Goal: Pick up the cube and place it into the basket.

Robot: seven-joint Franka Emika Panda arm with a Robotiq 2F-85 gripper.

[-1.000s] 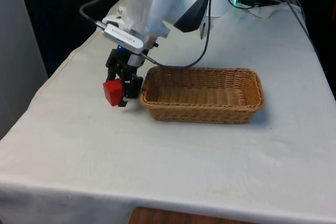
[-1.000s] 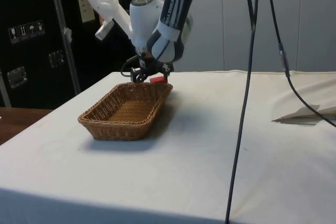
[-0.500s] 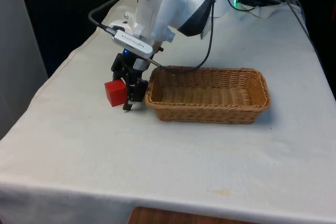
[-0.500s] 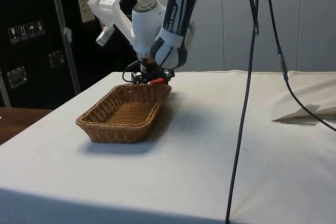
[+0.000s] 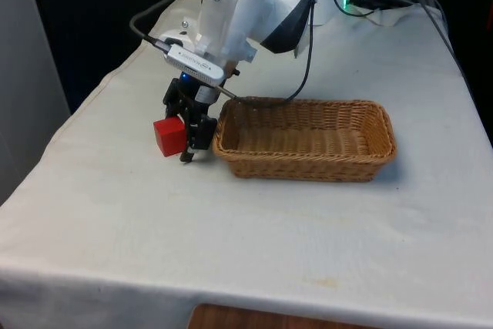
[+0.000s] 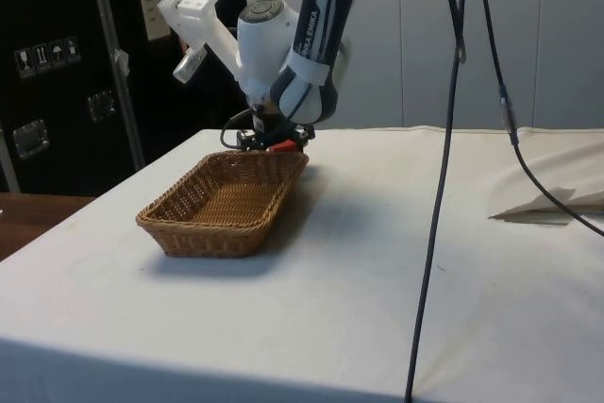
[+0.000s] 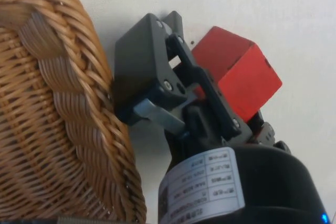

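Compared with a second ago, the arm has swung a little toward the front view's right and the basket has been nudged the same way along the desk; over the last half second nothing has shifted. The gripper hangs low, just outside the basket's short end on the front view's left, its fingers wide open by the red cube. The cube sits on the cloth, beside the basket's rim and not over its inside. In the wrist view the cube juts out on the far side of the gripper from the wicker wall, one finger lying right against the woven rim. In the side view the cube peeks out red just behind the basket's far end.

The desk is covered by a white cloth, faintly stained near its front edge. Black cables hang across the side view, and a folded piece of white cloth lies at that view's right. Dark cabinets stand behind.
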